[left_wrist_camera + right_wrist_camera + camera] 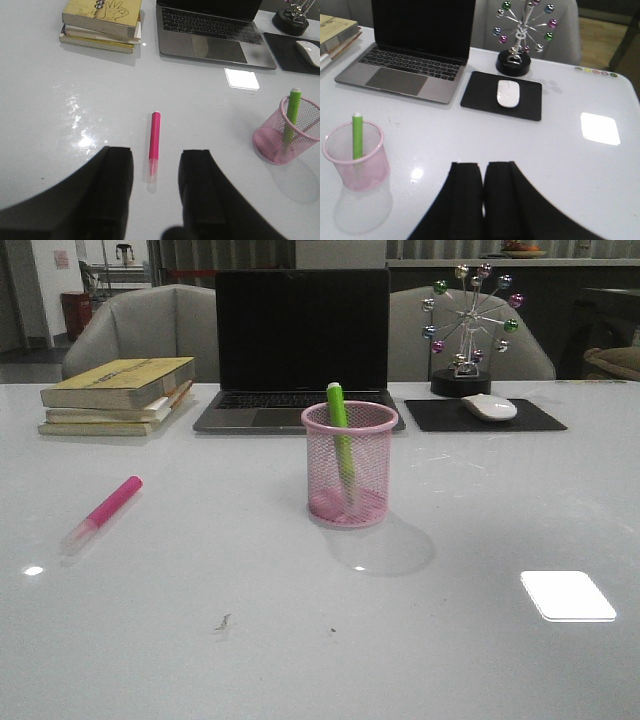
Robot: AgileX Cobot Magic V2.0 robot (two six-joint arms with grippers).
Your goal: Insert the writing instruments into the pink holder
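Note:
The pink mesh holder [349, 466] stands mid-table in front of the laptop, and the lime green marker [340, 435] leans upright inside it. The pink marker [104, 511] lies flat on the table to the left, its clear cap toward the near edge. In the left wrist view my left gripper [156, 157] is open above the table, its jaws either side of the pink marker's [154, 145] cap end without touching it. My right gripper [483, 167] is shut with nothing in it, off to the side of the holder [356, 161]. Neither gripper shows in the front view.
An open laptop [298, 350] stands behind the holder. A stack of books [118, 395] lies at the back left. At the back right a white mouse [489, 407] rests on a black pad, with a ball ornament [468, 328] behind it.

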